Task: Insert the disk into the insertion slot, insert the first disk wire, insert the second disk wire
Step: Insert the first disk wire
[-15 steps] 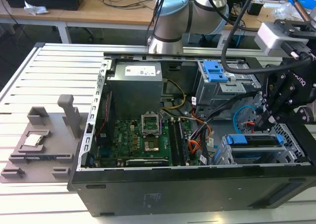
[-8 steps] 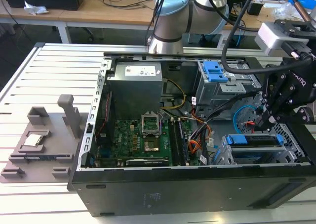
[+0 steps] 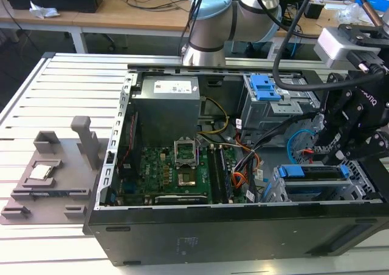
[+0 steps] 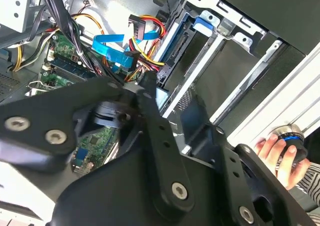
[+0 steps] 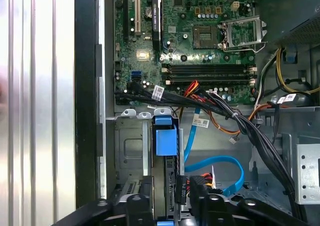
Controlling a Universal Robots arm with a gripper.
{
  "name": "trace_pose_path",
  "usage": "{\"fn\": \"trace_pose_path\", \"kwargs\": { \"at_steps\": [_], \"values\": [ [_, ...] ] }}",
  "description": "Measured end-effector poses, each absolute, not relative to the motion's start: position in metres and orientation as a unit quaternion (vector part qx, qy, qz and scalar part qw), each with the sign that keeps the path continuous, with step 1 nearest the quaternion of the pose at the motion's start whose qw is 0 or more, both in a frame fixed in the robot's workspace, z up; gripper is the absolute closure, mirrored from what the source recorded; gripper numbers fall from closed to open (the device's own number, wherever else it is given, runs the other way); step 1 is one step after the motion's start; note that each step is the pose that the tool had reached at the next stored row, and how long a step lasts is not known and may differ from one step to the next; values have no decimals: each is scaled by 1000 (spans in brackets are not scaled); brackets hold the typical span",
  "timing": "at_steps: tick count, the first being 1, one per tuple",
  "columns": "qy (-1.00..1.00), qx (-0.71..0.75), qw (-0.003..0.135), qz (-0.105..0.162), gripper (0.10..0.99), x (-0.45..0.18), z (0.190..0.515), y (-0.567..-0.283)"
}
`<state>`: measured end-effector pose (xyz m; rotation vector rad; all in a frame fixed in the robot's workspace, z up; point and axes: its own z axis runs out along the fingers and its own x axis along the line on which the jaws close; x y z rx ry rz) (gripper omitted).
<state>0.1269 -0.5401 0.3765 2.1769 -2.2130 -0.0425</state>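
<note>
End effector (image 3: 328,146) hangs just above disk (image 3: 313,173), which sits in insertion slot (image 3: 279,193); gripper open. Second wrist view adds a hand (image 4: 277,151) on a knob (image 4: 290,134) past it.

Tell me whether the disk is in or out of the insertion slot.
In: the disk, blue-framed, lies within the insertion slot.

Disk (image 3: 316,173): bright blue carrier. Insertion slot (image 3: 278,190): silver, perforated. Motherboard (image 5: 200,51): green. Flat cable (image 4: 112,50): light blue. Bench (image 3: 48,93): silver, ribbed.
</note>
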Motion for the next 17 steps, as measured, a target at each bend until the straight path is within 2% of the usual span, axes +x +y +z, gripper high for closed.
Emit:
{"fn": "trace_pose_path", "kwargs": {
  "at_steps": [1, 17],
  "values": [
    [-713, 701, 19, -14, 608, 127, 377, -540],
    [-720, 694, 18, -14, 608, 131, 358, -524]
  ]
}}
